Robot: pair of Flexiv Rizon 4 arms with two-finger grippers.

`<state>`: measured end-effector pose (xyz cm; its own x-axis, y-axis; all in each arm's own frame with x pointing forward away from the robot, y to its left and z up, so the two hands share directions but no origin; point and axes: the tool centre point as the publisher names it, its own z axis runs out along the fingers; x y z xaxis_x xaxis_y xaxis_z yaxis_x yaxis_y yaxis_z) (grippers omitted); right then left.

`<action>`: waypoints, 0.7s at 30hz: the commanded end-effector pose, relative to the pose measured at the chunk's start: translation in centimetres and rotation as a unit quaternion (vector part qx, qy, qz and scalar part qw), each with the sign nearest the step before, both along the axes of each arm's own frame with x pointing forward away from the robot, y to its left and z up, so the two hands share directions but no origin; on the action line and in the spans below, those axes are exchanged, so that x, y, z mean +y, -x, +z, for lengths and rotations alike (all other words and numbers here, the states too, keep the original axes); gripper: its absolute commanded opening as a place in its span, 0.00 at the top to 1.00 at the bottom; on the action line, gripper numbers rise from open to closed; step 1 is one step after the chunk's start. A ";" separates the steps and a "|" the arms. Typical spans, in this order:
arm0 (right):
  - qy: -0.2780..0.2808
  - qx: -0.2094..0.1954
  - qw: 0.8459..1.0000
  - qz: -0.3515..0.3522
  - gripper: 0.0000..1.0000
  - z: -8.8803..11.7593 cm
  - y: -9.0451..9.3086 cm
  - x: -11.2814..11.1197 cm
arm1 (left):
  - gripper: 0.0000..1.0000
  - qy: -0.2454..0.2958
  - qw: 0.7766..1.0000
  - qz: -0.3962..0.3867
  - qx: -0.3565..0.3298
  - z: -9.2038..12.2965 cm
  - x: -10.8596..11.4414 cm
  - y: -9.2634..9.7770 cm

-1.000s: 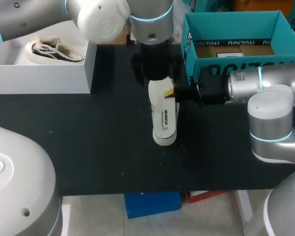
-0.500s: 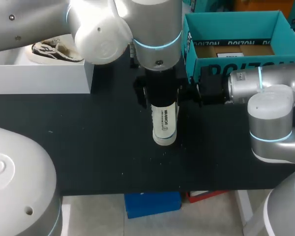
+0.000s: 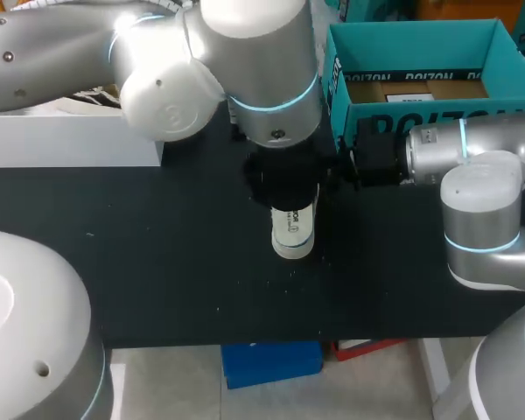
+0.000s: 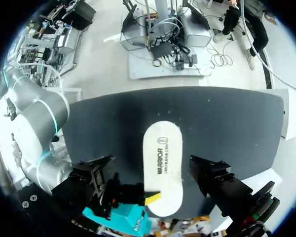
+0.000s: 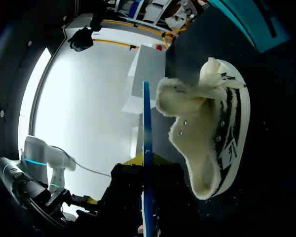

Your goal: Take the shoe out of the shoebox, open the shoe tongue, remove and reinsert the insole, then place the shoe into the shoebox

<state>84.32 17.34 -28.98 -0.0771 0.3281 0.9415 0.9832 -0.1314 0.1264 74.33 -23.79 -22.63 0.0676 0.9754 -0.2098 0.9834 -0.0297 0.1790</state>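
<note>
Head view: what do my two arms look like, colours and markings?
Both the left arm and right arm are silver-grey tubes with rounded white joint caps and glowing light-blue rings at the joints. Each ends in black hardware; the left wrist view shows black jaws.

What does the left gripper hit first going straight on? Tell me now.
The insole, most likely: the left gripper points down at it, fingers open on either side. How far off, I cannot tell.
</note>
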 end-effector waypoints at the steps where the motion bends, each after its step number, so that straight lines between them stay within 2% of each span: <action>1: 0.000 0.000 1.000 -0.001 1.00 -0.1 0.1 0.1 | 0.00 0.284 0.950 -0.132 0.014 -1.0 3.9 -0.1; 5: 0.000 0.000 1.000 -0.001 1.00 -0.1 0.1 0.1 | 0.00 0.358 0.917 -0.176 -0.005 -1.3 4.4 -0.1; 6: 0.000 0.000 1.000 -0.001 1.00 -0.1 0.1 0.1 | 0.00 0.385 0.901 -0.198 -0.013 -1.3 4.6 0.0; 7: 0.000 0.000 1.000 -0.001 1.00 -0.1 0.1 0.1 | 0.00 0.423 0.876 -0.230 -0.025 -1.4 4.9 0.0; 21: 0.000 0.000 1.000 -0.001 1.00 -0.1 0.1 0.1 | 0.00 0.423 0.876 -0.230 -0.025 -1.4 4.9 0.0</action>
